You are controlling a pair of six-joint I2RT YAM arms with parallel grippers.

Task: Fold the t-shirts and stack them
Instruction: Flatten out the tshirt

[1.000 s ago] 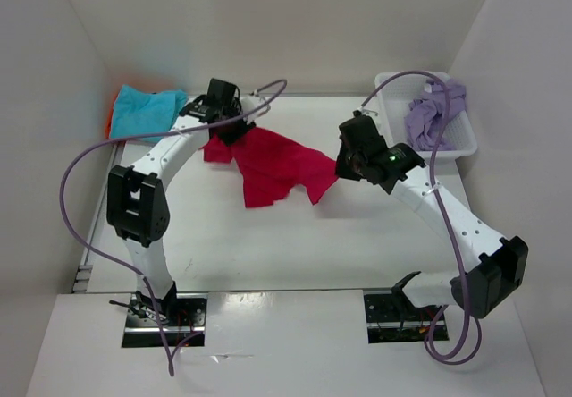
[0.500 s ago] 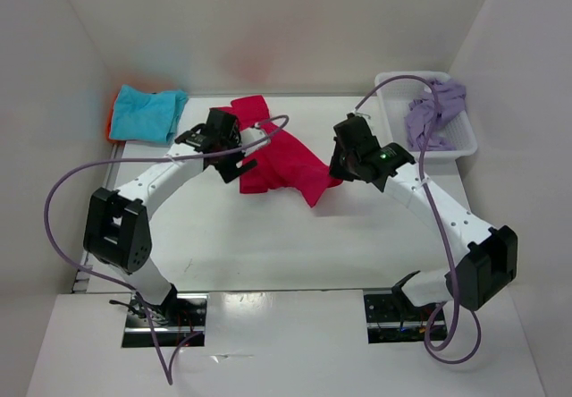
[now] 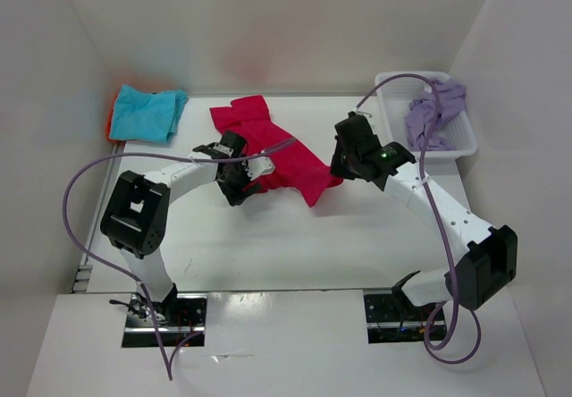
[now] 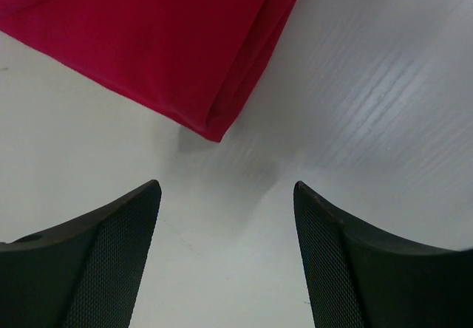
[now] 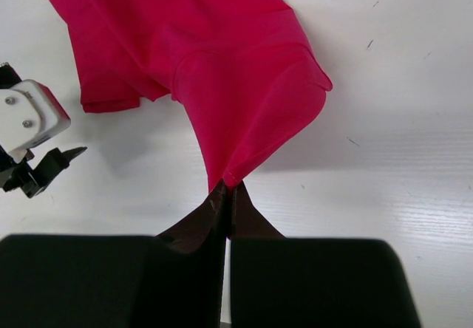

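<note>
The magenta-red t-shirt (image 3: 273,142) lies spread on the table's back middle, partly folded over itself. My left gripper (image 3: 239,189) hovers open just off its near-left edge, nothing between the fingers. In the left wrist view a folded corner of the red shirt (image 4: 170,47) lies ahead of the open gripper (image 4: 225,188). My right gripper (image 3: 337,172) is shut on the shirt's right corner and holds it lifted; the right wrist view shows that gripper (image 5: 230,188) pinching the hem of the red cloth (image 5: 214,47). The turquoise t-shirt (image 3: 147,114) lies folded on the orange one (image 3: 113,111) at back left.
A white mesh basket (image 3: 462,140) at the back right holds the crumpled lavender t-shirt (image 3: 434,109). White walls close the table in on the left, back and right. Purple cables loop from both arms.
My left gripper opened wider and came down toward the near side. The right gripper kept its hold and shifted slightly left.
</note>
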